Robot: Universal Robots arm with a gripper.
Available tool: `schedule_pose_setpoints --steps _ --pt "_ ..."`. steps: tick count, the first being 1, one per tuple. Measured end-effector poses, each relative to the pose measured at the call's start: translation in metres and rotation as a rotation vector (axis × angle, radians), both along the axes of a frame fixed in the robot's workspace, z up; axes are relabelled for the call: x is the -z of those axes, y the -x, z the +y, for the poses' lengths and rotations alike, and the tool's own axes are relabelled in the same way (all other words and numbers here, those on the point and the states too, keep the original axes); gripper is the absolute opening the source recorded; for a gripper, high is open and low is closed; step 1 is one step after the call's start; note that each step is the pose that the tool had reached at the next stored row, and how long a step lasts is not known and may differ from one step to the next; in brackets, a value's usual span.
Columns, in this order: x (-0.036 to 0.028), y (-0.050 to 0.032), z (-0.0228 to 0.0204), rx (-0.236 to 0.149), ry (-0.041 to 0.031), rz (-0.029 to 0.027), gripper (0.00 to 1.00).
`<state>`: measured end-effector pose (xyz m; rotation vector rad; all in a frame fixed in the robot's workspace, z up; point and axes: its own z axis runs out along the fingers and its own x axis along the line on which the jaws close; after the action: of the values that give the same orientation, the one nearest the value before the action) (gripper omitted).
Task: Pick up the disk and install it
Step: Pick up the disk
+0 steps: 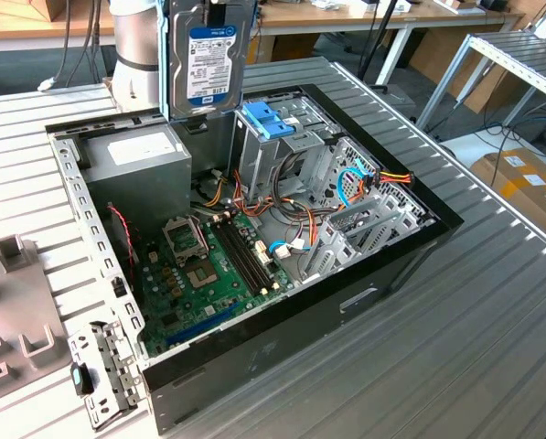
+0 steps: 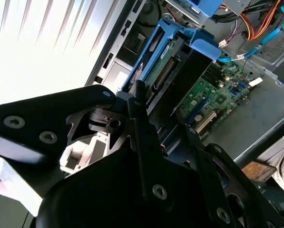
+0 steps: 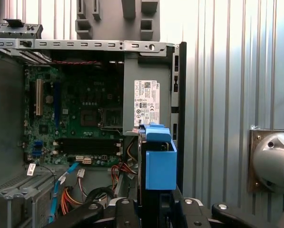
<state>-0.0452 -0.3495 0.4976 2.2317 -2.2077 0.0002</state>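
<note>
Arm at work over an open computer: the gripper held the disk upright above the far side of the case, over the spot between the grey box and the drive cage; its black fingers stood narrow, clamped on the disk's upper end from both sides; a light-blue bracket wrapped the disk's edges, and in the second wrist view the disk's green circuit underside showed inside that bracket; the disk's face, turned to the exterior view, carried a white label headed by a blue band, with rows of black print beneath; the box, set in the case's far corner, bore a white sticker crowded with small print, marks and barcodes; a second blue bracket sat atop the cage, near the disk's lower corner in the exterior view; the green board lay flat on the case floor, with orange, red and blue cables looping beside it near the cage; the case rested on a ribbed metal table.
</note>
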Motion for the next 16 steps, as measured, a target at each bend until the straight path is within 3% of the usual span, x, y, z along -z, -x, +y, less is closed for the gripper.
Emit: schedule_pose_setpoints --steps 7,16 --pt "0.0000 -0.0057 0.0000 0.000 0.0000 0.0000 0.35" --pt "0.0000 -0.0190 0.0000 0.000 0.0000 0.0000 0.35"
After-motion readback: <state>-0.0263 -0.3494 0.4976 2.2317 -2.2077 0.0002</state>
